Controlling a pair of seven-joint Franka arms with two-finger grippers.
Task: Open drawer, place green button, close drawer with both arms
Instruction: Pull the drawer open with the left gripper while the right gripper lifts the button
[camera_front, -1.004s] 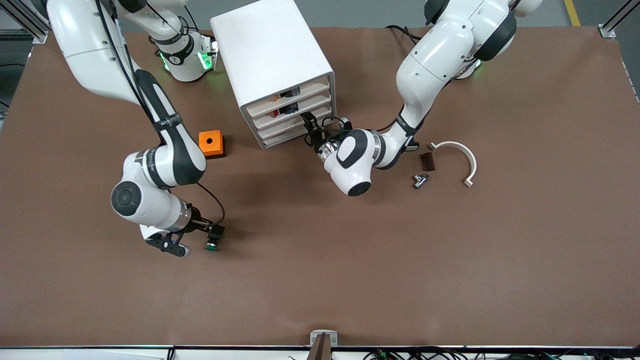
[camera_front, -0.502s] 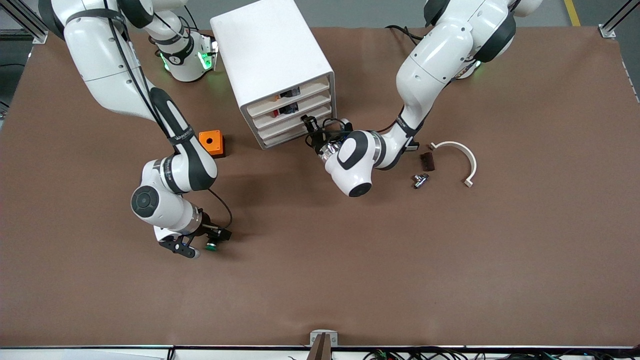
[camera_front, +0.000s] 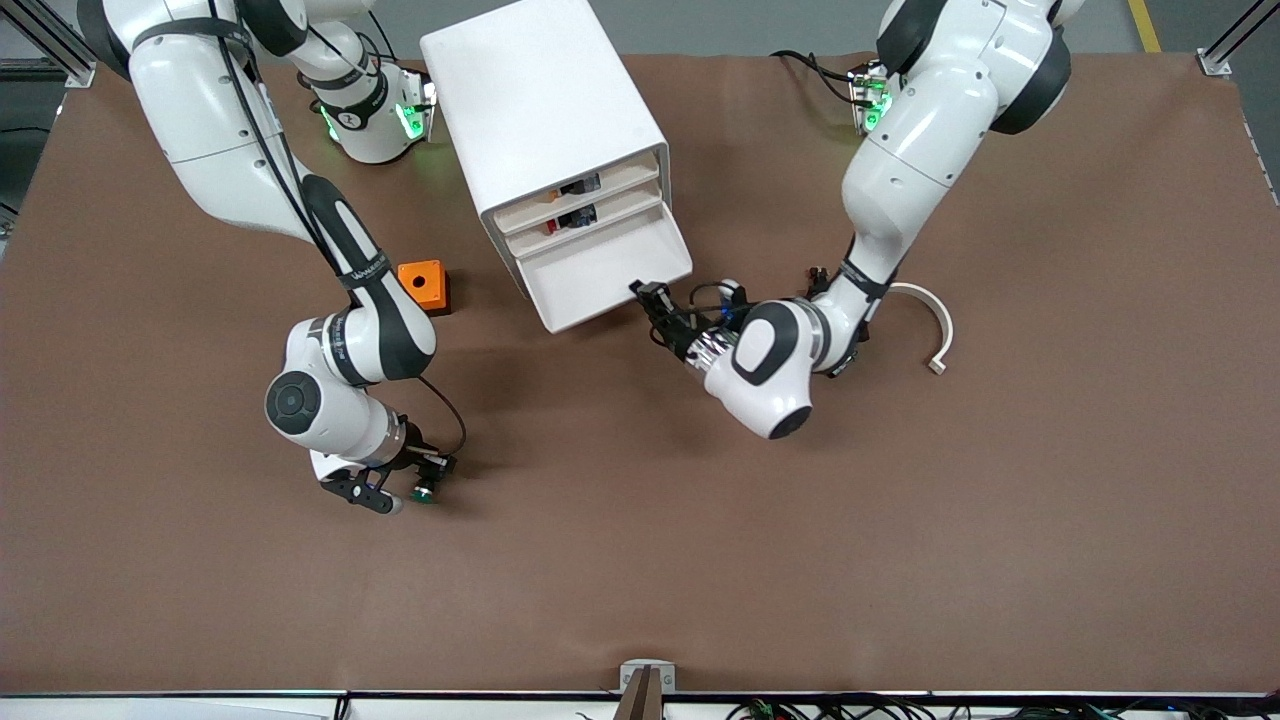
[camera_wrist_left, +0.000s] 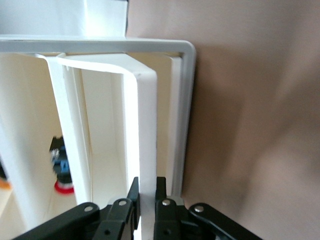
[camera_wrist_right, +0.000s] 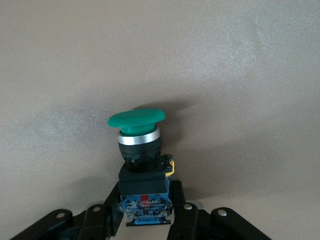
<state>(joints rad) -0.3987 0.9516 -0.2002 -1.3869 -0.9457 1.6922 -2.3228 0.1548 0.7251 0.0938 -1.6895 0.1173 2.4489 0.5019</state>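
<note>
The white cabinet (camera_front: 540, 100) stands near the robots' bases. Its third drawer (camera_front: 600, 275) is pulled out and looks empty. My left gripper (camera_front: 652, 297) is shut on the drawer's front wall near the middle; the left wrist view shows the jaws (camera_wrist_left: 148, 187) pinching that white wall (camera_wrist_left: 148, 125). The button (camera_front: 424, 492) with its green cap (camera_wrist_right: 136, 119) lies on the table, nearer the front camera than the orange cube. My right gripper (camera_front: 432, 470) is low over it, its fingers (camera_wrist_right: 176, 192) against both sides of the black-blue body.
An orange cube (camera_front: 421, 285) with a round hole sits beside the cabinet toward the right arm's end. A white curved piece (camera_front: 930, 315) lies toward the left arm's end. The two upper drawers (camera_front: 570, 200) show a black-and-orange part and, below it, a black-blue one with a red cap.
My left gripper has pulled the third drawer out toward the front camera, and the left arm moved with it. My right gripper has settled round the button, which stayed in place.
</note>
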